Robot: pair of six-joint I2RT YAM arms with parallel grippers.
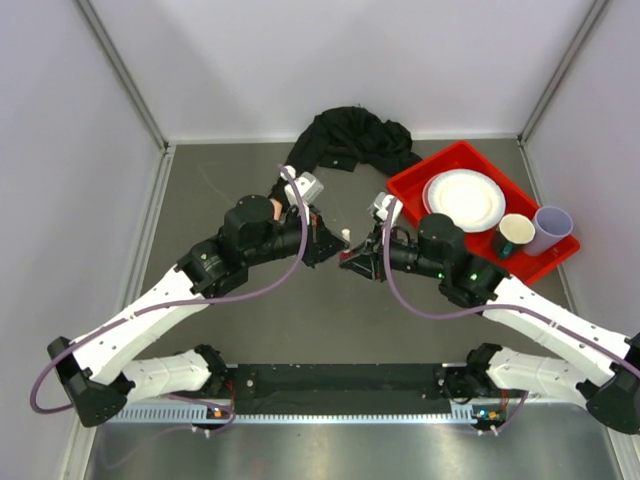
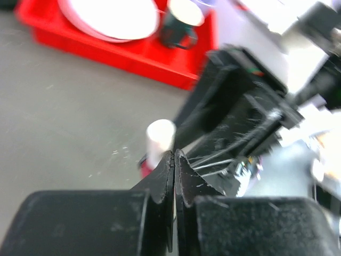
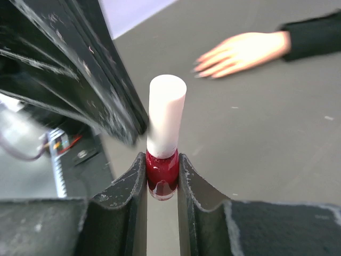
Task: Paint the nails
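My right gripper (image 3: 162,158) is shut on the small red polish bottle (image 3: 162,172) and holds it upright, its white cap (image 3: 166,113) on. In the top view the cap (image 1: 345,236) shows between the two grippers. My left gripper (image 2: 175,156) is shut and empty, its tips right beside the cap (image 2: 160,138). It also shows in the right wrist view (image 3: 80,69). The peach mannequin hand (image 3: 242,49) lies flat with its black sleeve (image 3: 314,33) behind. The nails at its fingertips (image 3: 198,67) are too blurred to make out. From above, the left arm mostly covers the hand (image 1: 275,208).
A red tray (image 1: 455,160) at the back right holds a white plate (image 1: 463,199) and a dark mug (image 1: 515,233). A lilac cup (image 1: 551,229) stands at its right edge. The black sleeve (image 1: 352,138) is bunched at the back wall.
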